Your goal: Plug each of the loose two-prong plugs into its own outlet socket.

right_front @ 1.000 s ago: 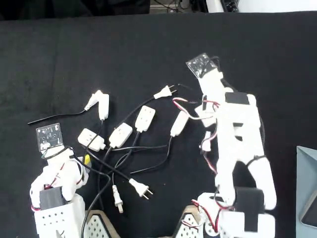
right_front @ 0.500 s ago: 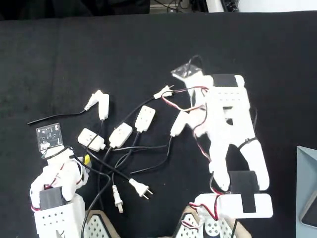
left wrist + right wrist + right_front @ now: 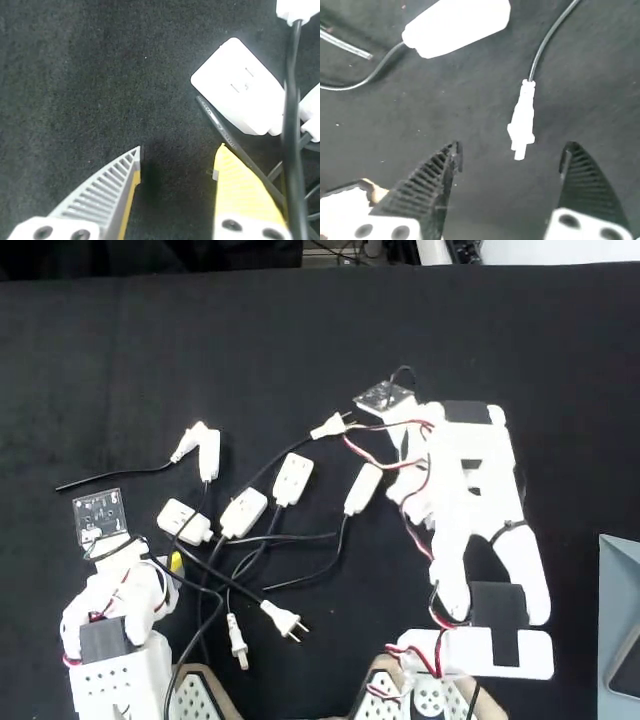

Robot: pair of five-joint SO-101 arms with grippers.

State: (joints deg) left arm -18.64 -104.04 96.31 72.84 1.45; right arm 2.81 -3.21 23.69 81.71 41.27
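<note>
The right pincer (image 3: 511,149) is spread wide just above the black worktop (image 3: 150,350). A white two-prong plug (image 3: 521,127) lies flat between its fingers and touches neither, with its prongs pointing back toward the wrist. The plug's thin black cord (image 3: 552,35) leads away from the pincer, and a long outlet socket (image 3: 455,22) lies near it.

The left pincer (image 3: 179,150) is spread too, hanging over bare worktop close to its own arm's base. A square outlet socket (image 3: 235,92) lies just beyond its yellow finger (image 3: 240,190), and a black cable (image 3: 292,125) runs beside that finger.

In the high view, a second loose plug (image 3: 283,618) and a third loose plug (image 3: 237,640) lie near each other between the two arm bases, among tangled cords. At the far left, a small white plug (image 3: 190,440) seems to be seated in an upright socket block (image 3: 209,458), though the joint is too small to be sure.
</note>
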